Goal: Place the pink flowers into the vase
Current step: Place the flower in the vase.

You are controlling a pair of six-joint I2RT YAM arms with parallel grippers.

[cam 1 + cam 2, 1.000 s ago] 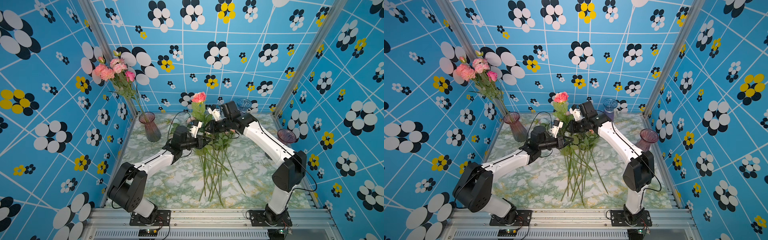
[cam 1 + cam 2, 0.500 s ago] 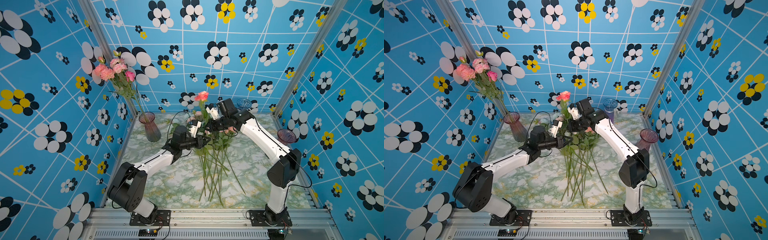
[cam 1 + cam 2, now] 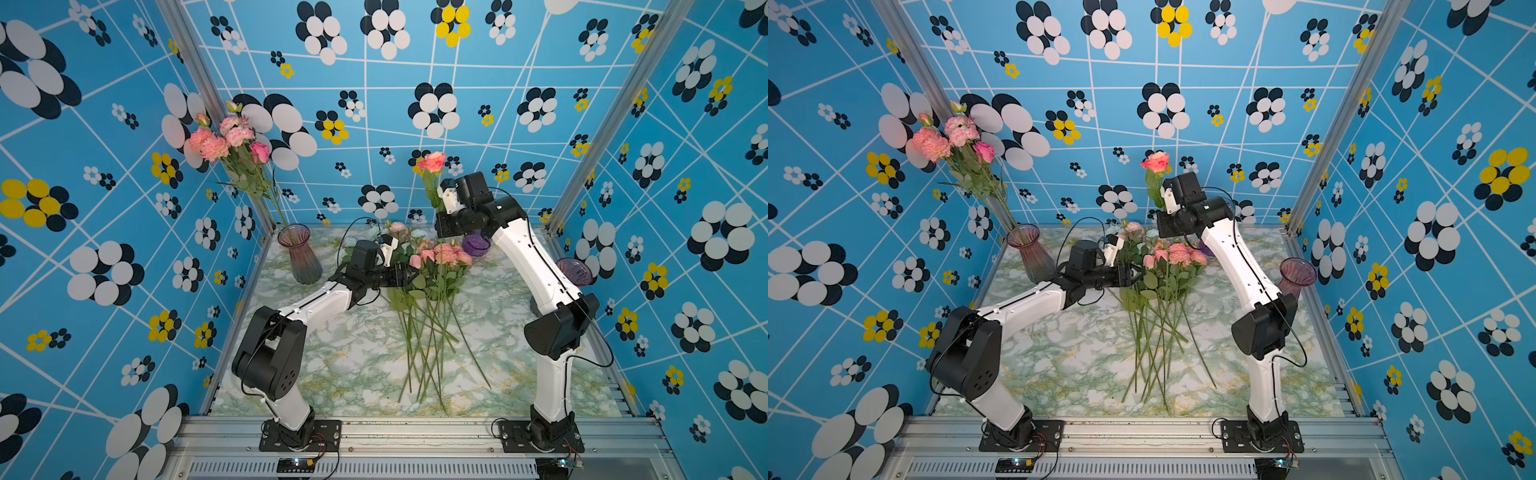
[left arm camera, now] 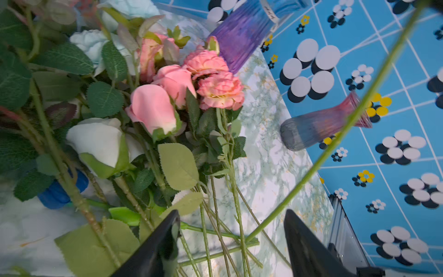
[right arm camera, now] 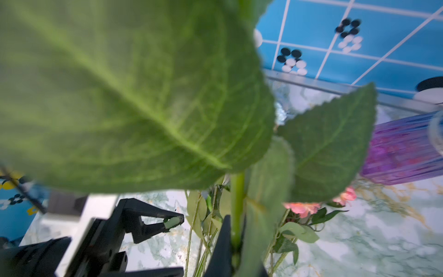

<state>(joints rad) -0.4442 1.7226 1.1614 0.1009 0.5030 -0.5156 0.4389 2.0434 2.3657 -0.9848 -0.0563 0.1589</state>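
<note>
My right gripper (image 3: 438,214) (image 5: 236,242) is shut on the green stem (image 5: 237,206) of a coral rose (image 3: 432,161) (image 3: 1156,161), one of the pink flowers, held upright above the back of the table. That stem's lower end (image 4: 335,141) hangs between the fingers of my open left gripper (image 4: 232,215) (image 3: 405,276). More pink flowers (image 3: 442,253) (image 4: 153,110) lie in a pile on the table. The vase (image 3: 300,257) (image 3: 1032,255) stands at the back left with several pink flowers (image 3: 224,139) in it.
The pile also holds cream-white rosebuds (image 4: 96,139) and pale blue flowers (image 4: 91,43). A purple vase (image 3: 476,245) stands behind the pile, and a pink and grey vase (image 3: 575,272) stands at the right wall. Long stems (image 3: 428,353) fan toward the front edge.
My left gripper has opened and let go of the rose's stem. My right gripper has shut on that stem and lifted the rose up and to the right.
</note>
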